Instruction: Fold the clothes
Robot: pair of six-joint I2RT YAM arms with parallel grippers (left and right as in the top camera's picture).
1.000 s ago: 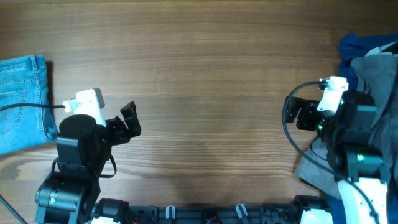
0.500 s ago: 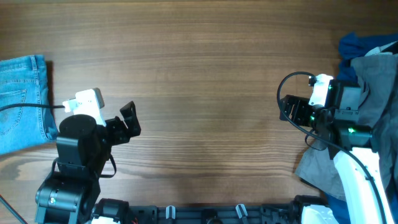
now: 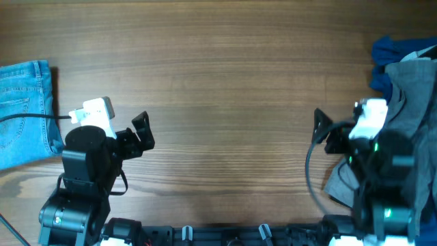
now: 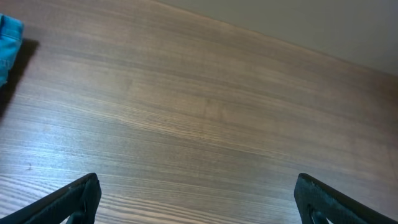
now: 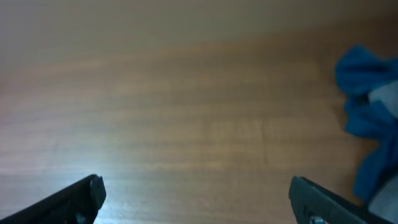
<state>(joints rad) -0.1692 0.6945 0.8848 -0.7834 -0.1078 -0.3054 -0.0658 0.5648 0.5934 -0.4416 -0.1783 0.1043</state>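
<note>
- We locate the light blue jeans [image 3: 24, 113] at the left edge of the overhead frame, lying flat on the wooden table [image 3: 225, 68]. One corner of them also shows in the upper left of the left wrist view.
- A black cable [image 3: 34, 117] runs across the jeans toward the left arm.
- We find the grey garment [image 3: 413, 102] heaped at the right edge of the overhead frame. The dark blue garment [image 3: 384, 51] is bunched against its upper side, in the upper right corner.
- The right gripper [image 3: 326, 133] sits in the lower right, just left of the grey heap. Its jaws are spread wide and grasp nothing.
- In the right wrist view we see bare wood between the fingers and blue cloth at the right edge.
- The left gripper [image 3: 143, 131] sits in the lower left, to the right of the jeans and apart from them. Its jaws are spread wide and released, over bare wood.
</note>
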